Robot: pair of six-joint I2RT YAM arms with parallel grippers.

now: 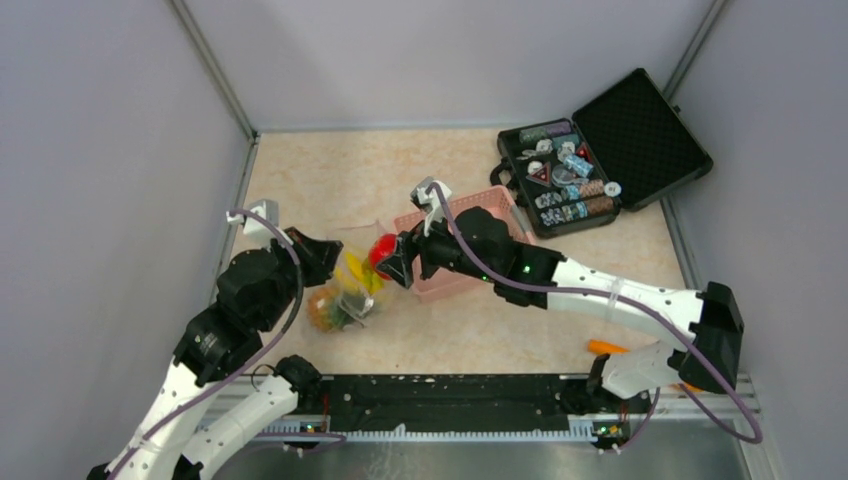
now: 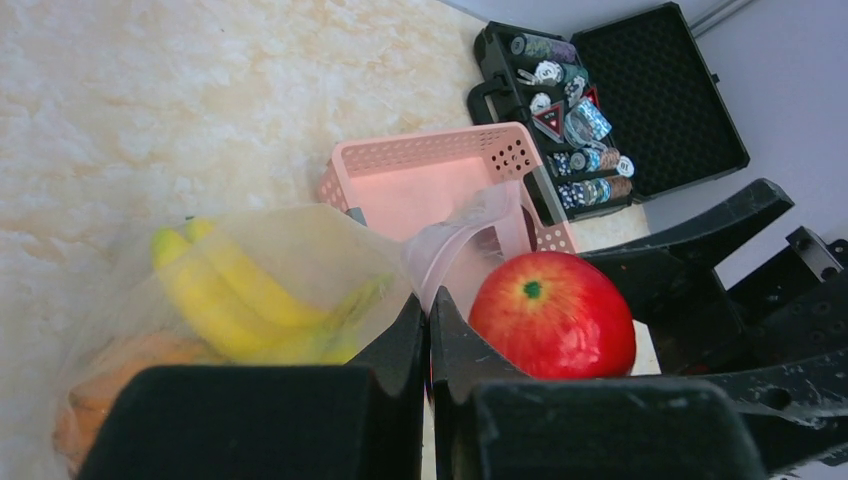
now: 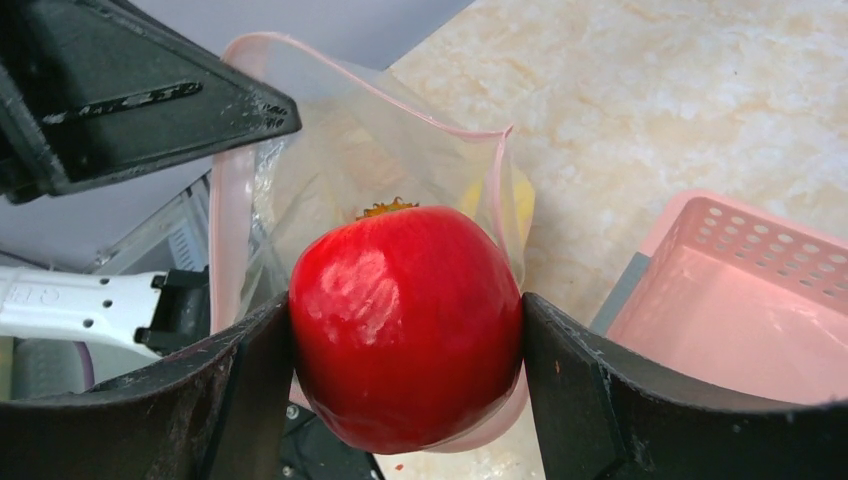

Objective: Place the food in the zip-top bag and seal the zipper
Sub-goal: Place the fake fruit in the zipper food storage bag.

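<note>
The clear zip-top bag [image 1: 345, 285] lies left of the pink basket. The yellow banana bunch [image 2: 235, 290] and an orange-yellow pineapple [image 1: 322, 308] sit inside it. My left gripper [image 2: 430, 305] is shut on the bag's pale-pink zipper edge [image 2: 455, 245] and holds the mouth up. My right gripper [image 3: 405, 330] is shut on the red round fruit [image 3: 405, 320], held at the bag's open mouth [image 3: 370, 120]. The fruit also shows in the top view [image 1: 382, 249] and the left wrist view [image 2: 552, 315]. The dark maroon fruit is partly in view in the pink basket.
The pink basket [image 1: 470, 215] stands just right of the bag, under my right arm. An open black case [image 1: 590, 155] of small trinkets is at the back right. An orange stick [image 1: 607, 347] lies near the right arm's base.
</note>
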